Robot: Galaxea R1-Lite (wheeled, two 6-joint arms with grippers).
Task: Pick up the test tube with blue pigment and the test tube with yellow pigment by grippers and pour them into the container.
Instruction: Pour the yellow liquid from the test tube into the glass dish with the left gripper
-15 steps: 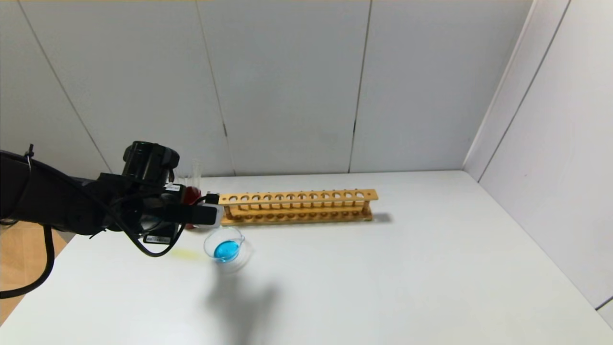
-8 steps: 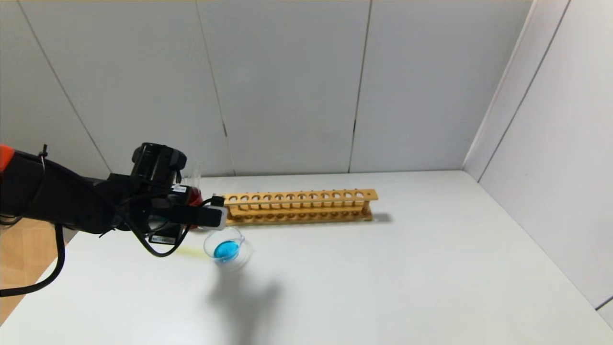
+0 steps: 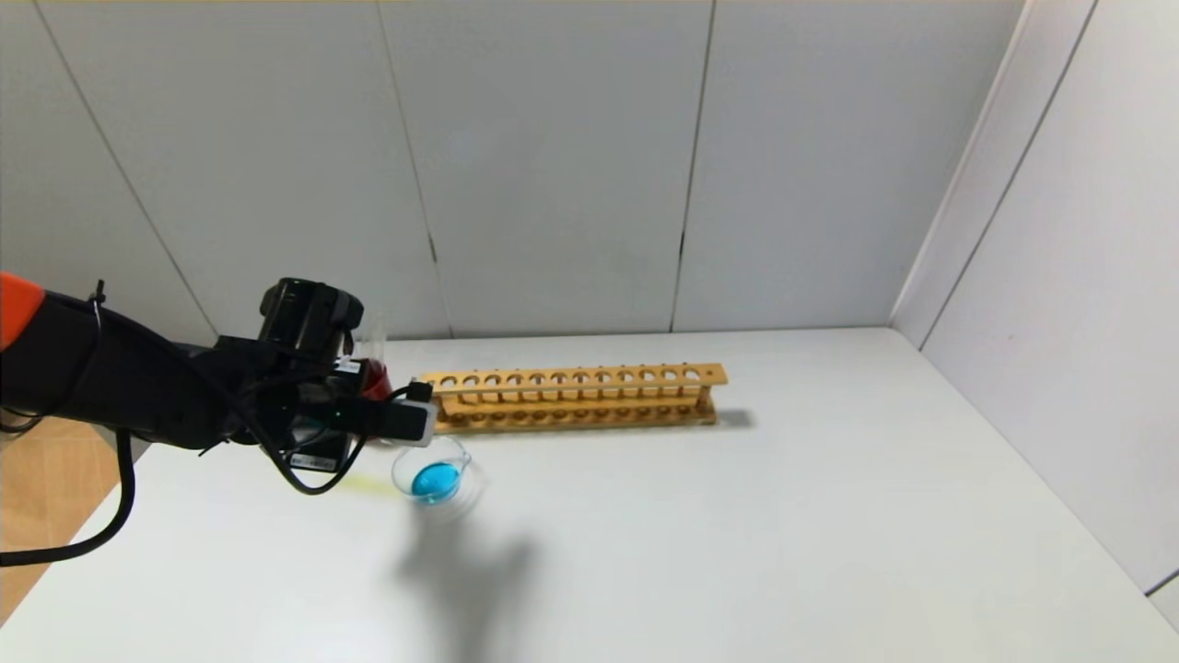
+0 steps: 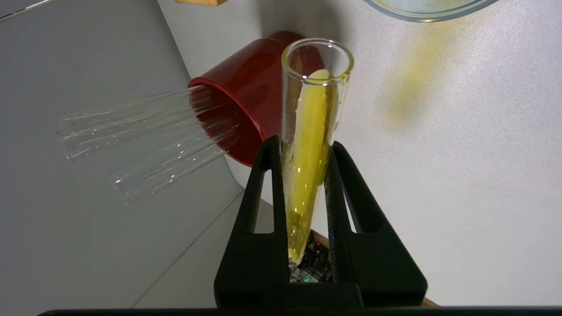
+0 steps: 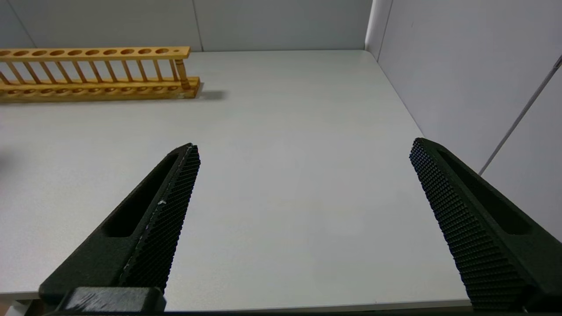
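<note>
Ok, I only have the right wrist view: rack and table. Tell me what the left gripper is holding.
Observer: The left gripper is shut on the test tube with yellow pigment; yellow liquid streaks the inside of the tube.
Operator: Give me the container's position.
Observer: The container sits on the table in front of the rack's left end, close by the left gripper, with blue liquid in it.
Operator: Report anything else there.
Observer: A dark red cup stands near the rack's left end, with clear glass tubes leaning in it.
</note>
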